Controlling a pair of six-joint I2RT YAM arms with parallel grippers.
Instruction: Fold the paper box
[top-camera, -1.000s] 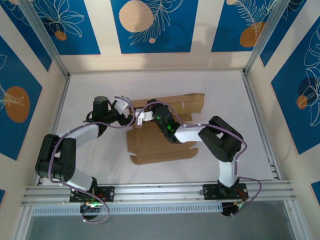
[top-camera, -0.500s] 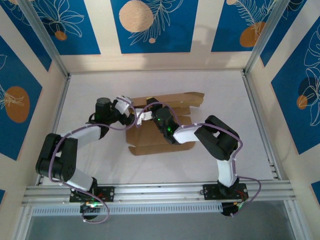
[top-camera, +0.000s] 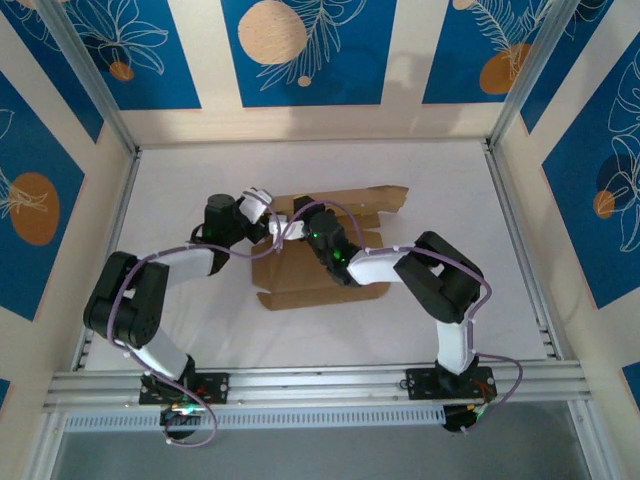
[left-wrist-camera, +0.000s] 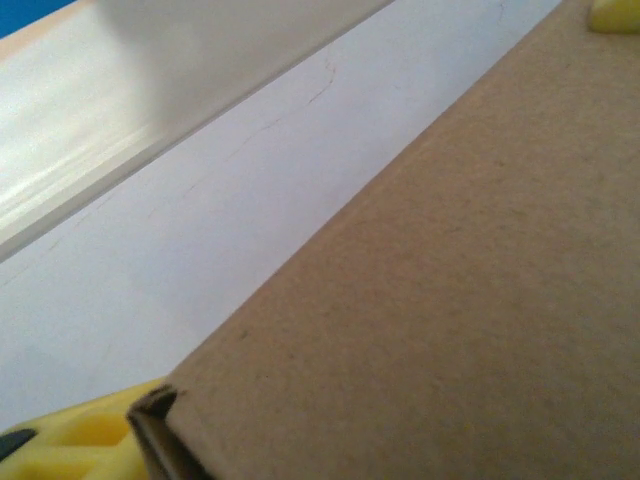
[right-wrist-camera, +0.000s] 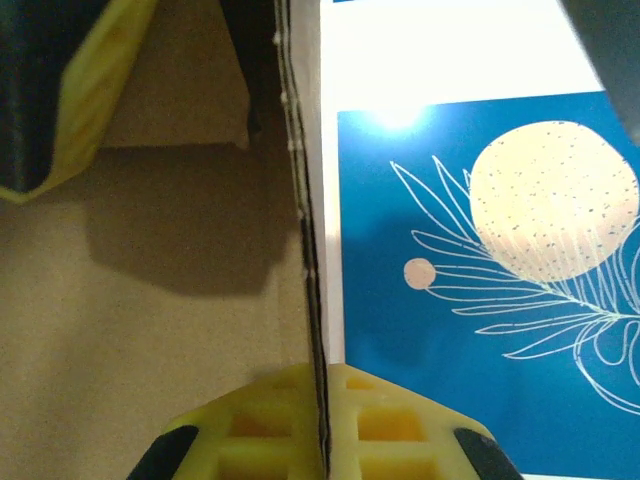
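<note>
Box: the paper box (top-camera: 325, 288) lay partly folded on the white table (top-camera: 200, 170), with bare tabletop all round it.
Right gripper: the right gripper (right-wrist-camera: 322, 405) was pressed together on a raised wall edge at the box's far-left corner.
Left gripper: the left gripper (top-camera: 272, 222) sat at the box's left side. A panel ran across its fingers, and whether it gripped could not be told.
Risk: the wall might spring flat or crease if the pinch slipped or the left jaws closed off-line.
Views: the right wrist view showed the pinched edge, while the overhead view gave the whole layout but hid that contact.

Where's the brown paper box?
In the top view the paper box lies mid-table where both arms meet; the right gripper pinches one of its walls, the left gripper at its left side.
</note>
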